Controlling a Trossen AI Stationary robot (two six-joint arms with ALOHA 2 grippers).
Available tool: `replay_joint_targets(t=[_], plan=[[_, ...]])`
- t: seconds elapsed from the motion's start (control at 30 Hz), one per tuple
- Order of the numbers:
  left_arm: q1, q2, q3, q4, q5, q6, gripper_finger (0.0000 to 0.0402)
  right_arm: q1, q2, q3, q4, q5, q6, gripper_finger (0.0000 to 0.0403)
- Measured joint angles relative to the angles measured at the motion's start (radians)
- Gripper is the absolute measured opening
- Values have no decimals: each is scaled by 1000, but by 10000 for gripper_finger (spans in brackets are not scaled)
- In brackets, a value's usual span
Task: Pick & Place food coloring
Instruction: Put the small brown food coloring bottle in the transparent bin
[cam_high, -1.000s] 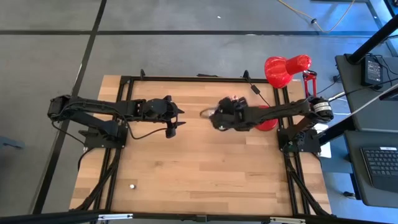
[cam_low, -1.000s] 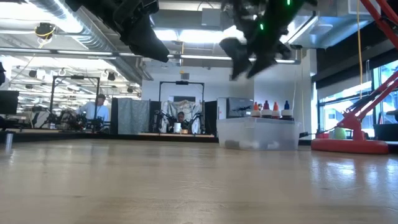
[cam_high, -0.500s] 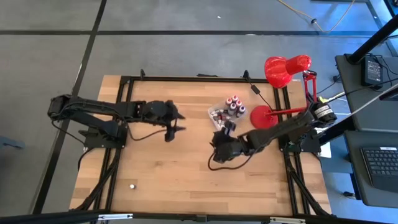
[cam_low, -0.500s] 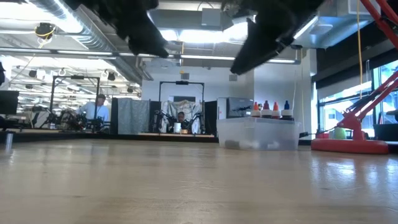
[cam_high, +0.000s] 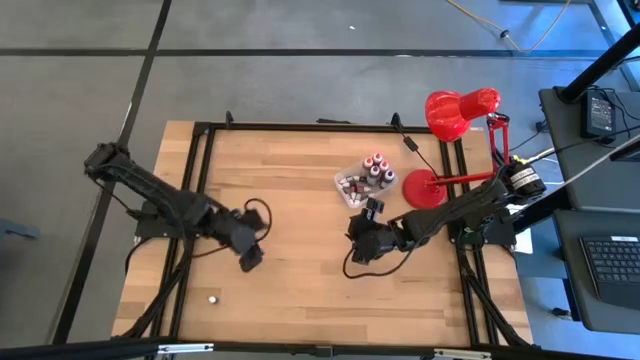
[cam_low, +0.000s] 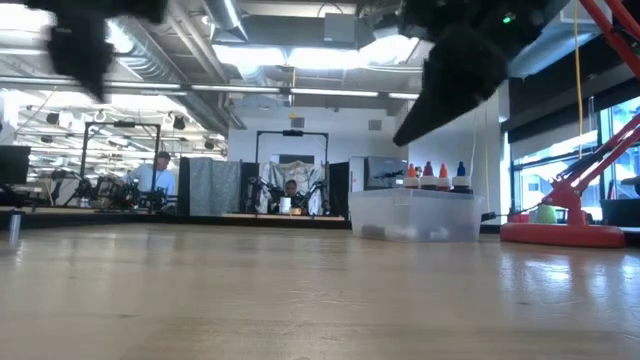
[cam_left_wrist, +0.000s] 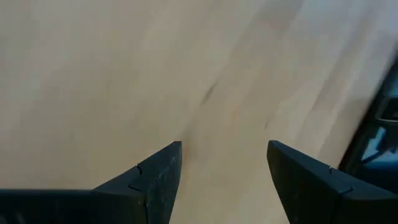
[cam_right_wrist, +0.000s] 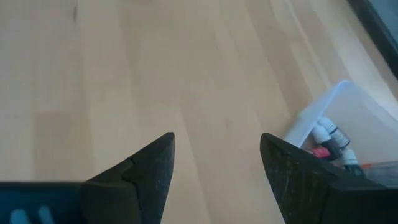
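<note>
Left pincer is hanging released and empty over the near-left part of the wooden bench, its fingers spread apart above bare wood. Right pincer is hovering released and empty over the bench's middle right, just in front of the clear plastic tub. Food coloring bottles are standing upright at the tub toward the far right of the bench, a few more are lying inside it, and the red desk lamp is sitting just beyond.
</note>
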Motion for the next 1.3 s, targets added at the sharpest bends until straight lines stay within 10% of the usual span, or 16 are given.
replay_joint_targets(t=[0.2,0.63,1.3], plan=[[-181,120,62,-218,91,-527,231,-60,0,-24,105,-1,-7,239],[-432,305,86,-140,230,-1211,231,-114,0,-24,217,-137,-112,239],[-518,463,86,-104,259,-1224,231,-114,0,-24,258,-152,-135,239]])
